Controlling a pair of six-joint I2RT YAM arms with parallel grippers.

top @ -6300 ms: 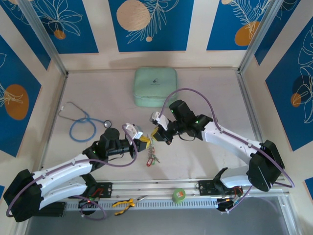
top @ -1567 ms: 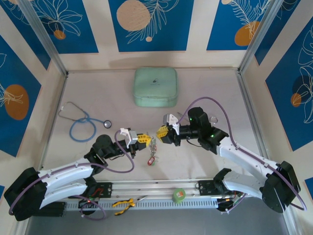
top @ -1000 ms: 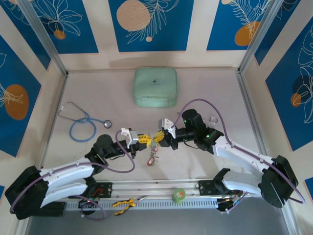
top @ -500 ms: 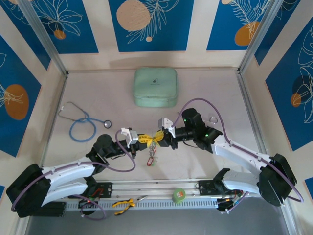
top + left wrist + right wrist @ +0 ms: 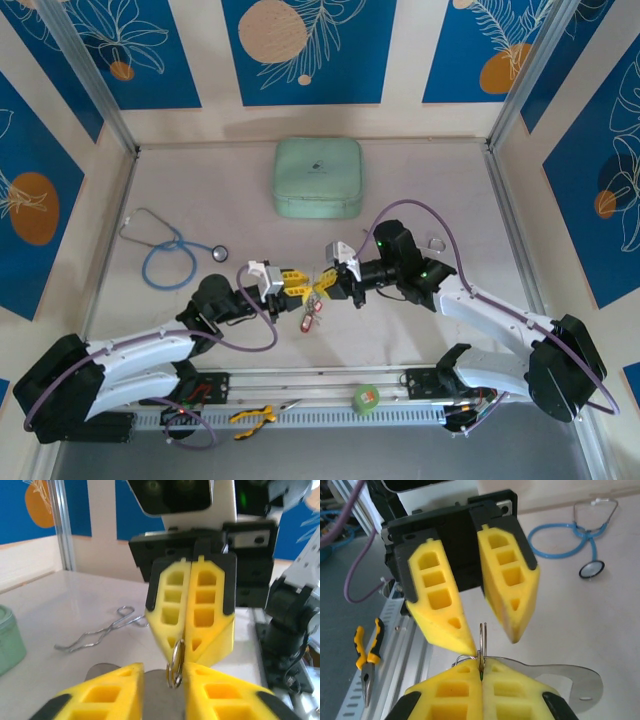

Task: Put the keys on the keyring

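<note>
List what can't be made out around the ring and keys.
- Top view: the keys are too small to count or to tell whether they are threaded.
- Right wrist view: the small metal ring is partly hidden between the shut jaws of the right gripper.
- Left wrist view: the ring's bottom is lost against a blurred grey shape between the jaws of the left gripper.

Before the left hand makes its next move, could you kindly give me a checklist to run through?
1. Right hand shut on the metal ring: ok.
2. Left hand open, one finger on each side of the ring: ok.
3. Ring standing edge-up between the two hands: ok.
4. Keys hanging below the hands: ok.
5. Keys threaded onto the ring: cannot tell.
6. Stethoscope well apart from both arms: ok.
</note>
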